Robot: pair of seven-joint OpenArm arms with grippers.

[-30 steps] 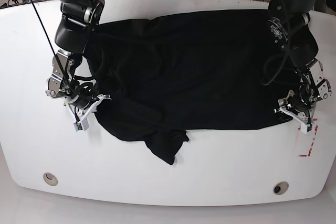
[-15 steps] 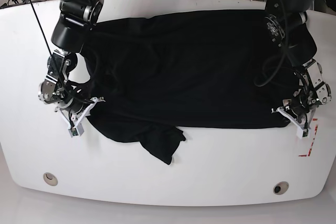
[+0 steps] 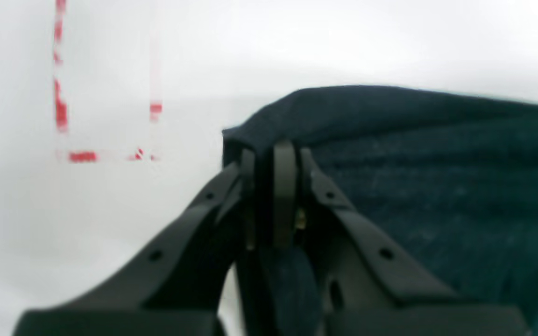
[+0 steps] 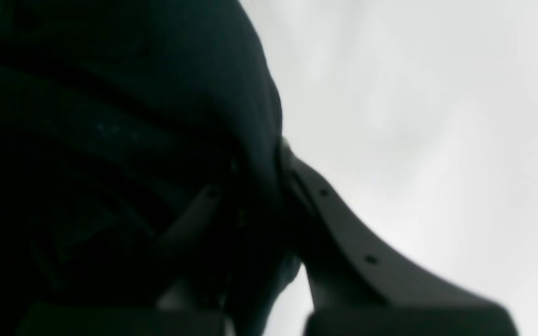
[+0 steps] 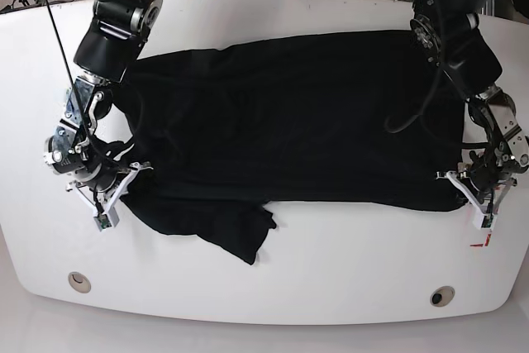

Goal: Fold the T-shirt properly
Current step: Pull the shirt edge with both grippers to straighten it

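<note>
At the lower left of the base view, the right fingers [image 5: 124, 181] are clamped on the edge of the black T-shirt [image 5: 289, 121]. At lower right, the left fingers [image 5: 463, 192] pinch its corner beside red marks [image 5: 483, 241]. The shirt lies spread across the middle of the white counter [image 5: 331, 279], reaching toward its far edge.

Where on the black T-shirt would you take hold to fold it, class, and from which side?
Grip the T-shirt at its two near-edge corners, coming from the outer ends. The cloth lies spread flat, so only its edges offer a pinchable lip. The left tool is shut on one corner, the right tool on the other.
</note>
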